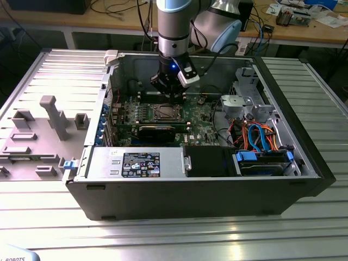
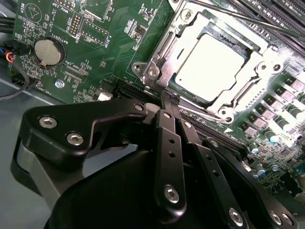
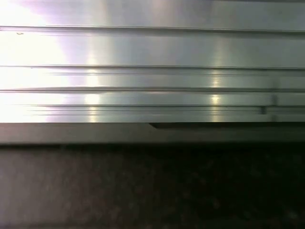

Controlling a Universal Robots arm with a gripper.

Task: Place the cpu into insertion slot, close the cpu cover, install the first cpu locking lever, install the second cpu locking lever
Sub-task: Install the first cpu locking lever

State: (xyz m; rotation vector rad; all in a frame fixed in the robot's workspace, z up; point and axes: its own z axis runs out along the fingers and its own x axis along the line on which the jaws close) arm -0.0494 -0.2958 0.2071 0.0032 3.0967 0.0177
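A ribbed metal table [image 1: 179, 239] carries an open computer case [image 1: 196, 190], with a wooden bench [image 1: 304, 32] along the back of the room. At the exterior view's left, a grey fixture plate [image 1: 38, 136] with upright blocks lies just beside the case. Inside the case, the left wall [image 1: 111, 81] stands close to the green board [image 1: 201, 117]; the long black card [image 1: 157, 131] lies near the front edge of the board, and the power supply [image 1: 133, 163] sits in front of it. At the exterior view's right, a drive cage [image 1: 247, 100] and a bundle of orange and blue cables [image 1: 261, 138] fill that end, so open room lies mainly above the board centre.

The arm [image 1: 174, 27] descends from above, with the gripper [image 1: 168, 89] just behind the slot [image 1: 166, 112].

In the second wrist view, the cpu [image 2: 212, 64] sits flat in the slot [image 2: 198, 98]. The cover [image 2: 190, 28] lies closed around it, the chip top showing through the window. A thin lever [image 2: 248, 19] runs along the far side of the socket. The gripper [image 2: 167, 98] has its fingers [image 2: 169, 143] brought together, tips close to the socket's near corner screw [image 2: 152, 72]. They hold nothing; whether they touch the frame cannot be told.

The first wrist view shows ribbed metal [image 3: 152, 71] above a dark edge [image 3: 152, 133].
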